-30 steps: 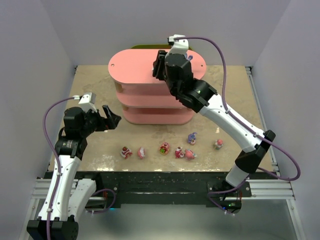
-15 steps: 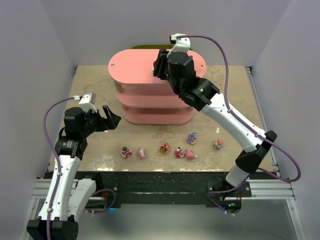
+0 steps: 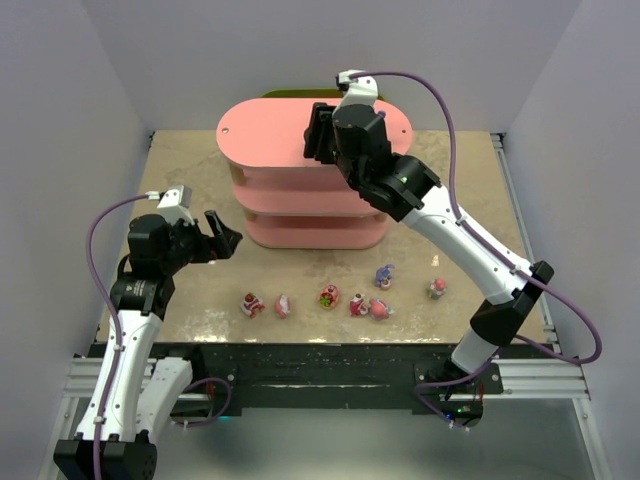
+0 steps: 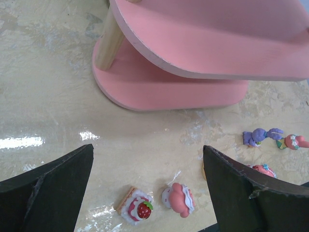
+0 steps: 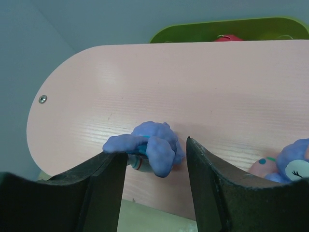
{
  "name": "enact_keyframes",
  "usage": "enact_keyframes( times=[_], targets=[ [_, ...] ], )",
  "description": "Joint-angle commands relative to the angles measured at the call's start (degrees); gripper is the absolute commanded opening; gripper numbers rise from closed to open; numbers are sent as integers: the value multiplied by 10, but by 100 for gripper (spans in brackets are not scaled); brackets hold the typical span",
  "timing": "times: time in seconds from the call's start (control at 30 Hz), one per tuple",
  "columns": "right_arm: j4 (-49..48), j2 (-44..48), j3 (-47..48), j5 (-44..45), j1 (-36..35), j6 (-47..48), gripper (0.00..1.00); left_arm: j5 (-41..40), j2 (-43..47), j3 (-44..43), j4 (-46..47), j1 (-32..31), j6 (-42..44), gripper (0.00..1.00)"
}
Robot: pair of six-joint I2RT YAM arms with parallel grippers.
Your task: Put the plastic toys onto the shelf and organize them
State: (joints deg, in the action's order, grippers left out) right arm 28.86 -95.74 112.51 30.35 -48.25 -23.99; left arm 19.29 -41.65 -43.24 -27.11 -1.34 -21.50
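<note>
The right end effector [image 3: 317,135] hangs over the top board of the pink three-tier oval shelf [image 3: 262,130], about midway along it. A purple-blue long-eared plastic bunny [image 5: 153,145] stands upright on that board, directly between the two fingers. The jaws stand half parted, one on each side of the toy, and seem just clear of it rather than pinching, so the bunny looks to be resting on the board by its own weight. Its long axis points up from the board, between the fingers, with an ear reaching left past the left fingertip. The next move turns on this relation: a lift straight up should clear the toy, while any sideways drift would likely drag or tip it. A second purple-blue bunny [image 5: 294,164] sits just to the right on the same board. The left end effector [image 3: 225,238] hovers wide open and empty over the tan surface [image 3: 180,170], left of the shelf. It is the nearer arm to the strawberry-topped cake figure [image 4: 137,209] at the left end of the toy row on the near side.
</note>
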Motion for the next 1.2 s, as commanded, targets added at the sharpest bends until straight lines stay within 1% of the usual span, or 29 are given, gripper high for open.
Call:
enact_keyframes(
  times=[0.0, 0.17, 0.37, 0.4, 0.63, 0.77, 0.87, 0.9, 1.0, 1.17],
  targets=[
    [20, -8, 22, 0, 1, 10, 56, -1, 3, 2, 14, -3, -2, 100],
    [8, -4, 18, 8, 1, 14, 55, 0, 3, 2, 15, -3, -2, 99],
    [-18, -1, 9, 21, 2, 25, 46, -1, 3, 0, 16, -3, -3, 100],
    [-20, -1, 9, 22, 1, 27, 43, -1, 2, 0, 17, -3, -3, 99],
    [-17, -7, 17, 16, 3, 29, 35, 0, 0, -2, 17, -3, -3, 100],
    [-13, 0, 17, -19, 16, 15, 33, -1, 1, -3, 16, -3, -4, 100],
    [-7, 10, 14, -79, 39, -10, 31, -1, 4, -3, 15, -3, -4, 100],
    [-5, 11, 13, -110, 51, -13, 31, -1, 3, -3, 15, -3, -3, 100],
    [-1, 21, 9, -166, 67, -17, 30, -2, 4, -2, 14, -3, -3, 99],
    [25, 18, 25, -230, 75, -13, 30, -4, 5, 0, 12, -3, -2, 100]
  ],
)
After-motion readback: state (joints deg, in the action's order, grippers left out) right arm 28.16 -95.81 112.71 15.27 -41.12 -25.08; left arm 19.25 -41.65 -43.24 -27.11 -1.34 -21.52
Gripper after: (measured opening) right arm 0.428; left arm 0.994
